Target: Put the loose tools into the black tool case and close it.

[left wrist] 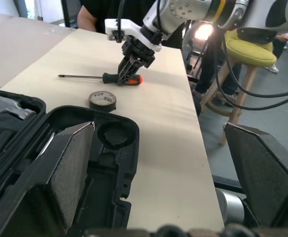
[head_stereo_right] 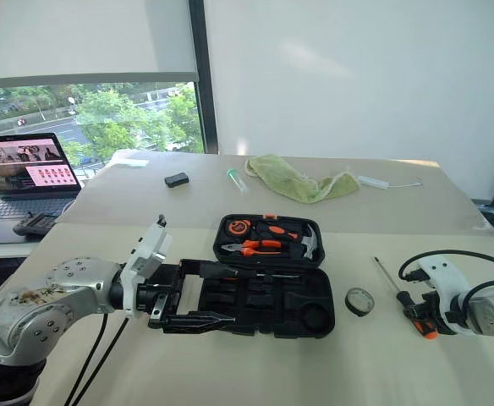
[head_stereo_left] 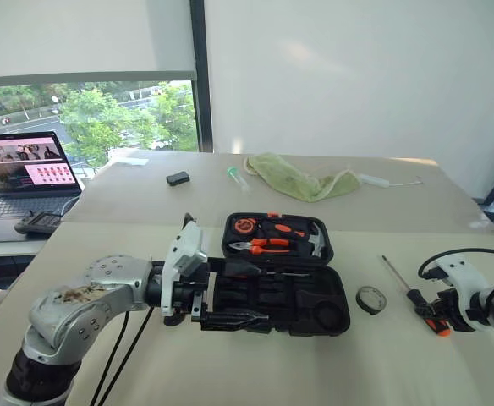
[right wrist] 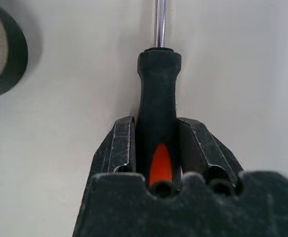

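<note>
Pale tabletop (head_stereo_left: 230,372) runs from the near edge back to a second table of the same colour, and behind that stand a white wall and a window with the blind half down and trees outside. Nearest on the left, the left gripper (head_stereo_left: 230,320) points across to the right with its jaws wide and nothing between them, reaching over the near half of the open case (head_stereo_left: 315,315). A long screwdriver lies in a slot along the middle of the case; the far half holds pliers (head_stereo_left: 264,246) and a hammer (head_stereo_left: 316,243) in their moulded seats. Right of the case, apart from it, a tape roll (head_stereo_left: 370,299) lies flat. Further right lies the loose screwdriver (head_stereo_left: 408,290), shaft pointing away from the robot; the right gripper (right wrist: 156,148) is down on its handle, one jaw on each side and close against it, the handle resting on the table between them. On the far table sit a laptop (head_stereo_left: 27,173) at the left with its screen lit, a small black block (head_stereo_left: 178,178), a green cloth (head_stereo_left: 298,179) and a thin white tool (head_stereo_left: 386,181).
</note>
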Robot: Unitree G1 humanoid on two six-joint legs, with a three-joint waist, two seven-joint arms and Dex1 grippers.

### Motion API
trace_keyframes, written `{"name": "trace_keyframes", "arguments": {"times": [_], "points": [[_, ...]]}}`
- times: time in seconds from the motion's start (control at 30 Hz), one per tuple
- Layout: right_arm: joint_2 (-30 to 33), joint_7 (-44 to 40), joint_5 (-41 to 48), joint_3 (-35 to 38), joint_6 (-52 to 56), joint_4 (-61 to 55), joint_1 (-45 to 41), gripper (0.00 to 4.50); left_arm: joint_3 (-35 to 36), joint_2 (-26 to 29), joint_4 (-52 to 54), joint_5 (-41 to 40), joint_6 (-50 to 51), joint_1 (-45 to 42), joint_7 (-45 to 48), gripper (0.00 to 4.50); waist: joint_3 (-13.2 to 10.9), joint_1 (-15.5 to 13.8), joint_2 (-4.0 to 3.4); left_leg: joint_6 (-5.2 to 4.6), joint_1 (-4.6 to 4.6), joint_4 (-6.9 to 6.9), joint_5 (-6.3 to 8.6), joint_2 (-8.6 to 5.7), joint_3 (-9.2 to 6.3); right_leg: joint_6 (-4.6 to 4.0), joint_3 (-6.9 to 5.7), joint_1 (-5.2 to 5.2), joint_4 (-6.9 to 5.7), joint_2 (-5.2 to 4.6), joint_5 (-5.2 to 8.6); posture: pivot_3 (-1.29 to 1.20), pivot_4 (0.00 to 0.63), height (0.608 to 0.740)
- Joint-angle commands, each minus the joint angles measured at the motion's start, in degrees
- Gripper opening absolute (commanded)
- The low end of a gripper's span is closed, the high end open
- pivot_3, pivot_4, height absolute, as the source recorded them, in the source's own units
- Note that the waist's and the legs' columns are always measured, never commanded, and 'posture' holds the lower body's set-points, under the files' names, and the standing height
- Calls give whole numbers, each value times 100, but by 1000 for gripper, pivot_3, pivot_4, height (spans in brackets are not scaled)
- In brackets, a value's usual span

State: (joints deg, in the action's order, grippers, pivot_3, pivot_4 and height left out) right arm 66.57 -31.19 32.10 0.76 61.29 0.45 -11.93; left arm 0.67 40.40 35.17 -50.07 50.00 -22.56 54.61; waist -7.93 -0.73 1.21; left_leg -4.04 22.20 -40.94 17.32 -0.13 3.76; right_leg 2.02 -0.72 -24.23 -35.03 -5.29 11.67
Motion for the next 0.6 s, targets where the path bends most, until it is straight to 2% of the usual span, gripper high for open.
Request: {"name": "trace_keyframes", "arguments": {"times": [0.03, 0.13, 0.17, 0.2, 0.27, 0.37, 0.47, 0.6], "points": [[68, -313, -152, 535, -481, -489, 235, 918, 84, 29, 150, -136, -87, -47, -91, 4500, 0, 0, 0, 0, 1, 0, 0, 1, 0, 0, -1, -1, -1, 1, 0, 0, 150, 740], [-96, -1004, 335, 1300, -1118, -1619, 419, 918, 103, -150, 129, 168, -433, 84, -371, 4500, -2, 2, -7, 1, 0, 2, -1, 1, -1, 2, 0, -2, -2, 1, 0, 0, 150, 740], [-155, -1185, 484, 1402, -1231, -1940, 358, 918, 128, -225, 105, 290, -593, 138, -476, 4500, -7, 28, -17, 2, 0, 1, -1, 1, -1, 3, 0, -2, -3, 2, -1, 0, 150, 740], [-119, -1343, 579, 1276, -1200, -2290, 163, 918, 359, -496, 13, 63, -671, 300, -697, 4500, -9, 53, -21, 4, -6, 2, -2, 2, 0, 7, 10, -1, -2, 6, -4, 0, 150, 740], [-10, -1658, 511, 782, -1227, -2656, -264, 918, 567, -675, -152, -9, -1114, 521, -352, 4500, -10, 96, -26, 5, -16, 7, -3, 6, -1, 7, 18, 3, -4, 6, -5, 0, 150, 740], [-96, -2183, 79, -286, -1389, -2669, -1187, 917, 929, -374, -283, -109, -1164, 859, -12, 4500, -20, 104, -5, 19, -20, 10, -10, 13, -9, -6, 0, 0, -7, 11, -6, 0, 150, 740], [-318, -2910, -819, -1589, -1830, -2186, -2202, 917, 1511, -12, -481, -601, -1024, 1139, 305, 4500, -24, 104, -4, 25, -18, 10, -14, 12, -10, -17, -2, -5, -7, 10, -5, 0, 150, 740], [-730, -3455, -1793, -2583, -2457, -1198, -2944, 917, 2050, 509, -583, -520, -1129, 1790, 783, 4500, -31, 68, -10, 24, -12, 9, -13, 5, -8, -18, -7, -10, -3, 4, -4, 0, 150, 740]]}}
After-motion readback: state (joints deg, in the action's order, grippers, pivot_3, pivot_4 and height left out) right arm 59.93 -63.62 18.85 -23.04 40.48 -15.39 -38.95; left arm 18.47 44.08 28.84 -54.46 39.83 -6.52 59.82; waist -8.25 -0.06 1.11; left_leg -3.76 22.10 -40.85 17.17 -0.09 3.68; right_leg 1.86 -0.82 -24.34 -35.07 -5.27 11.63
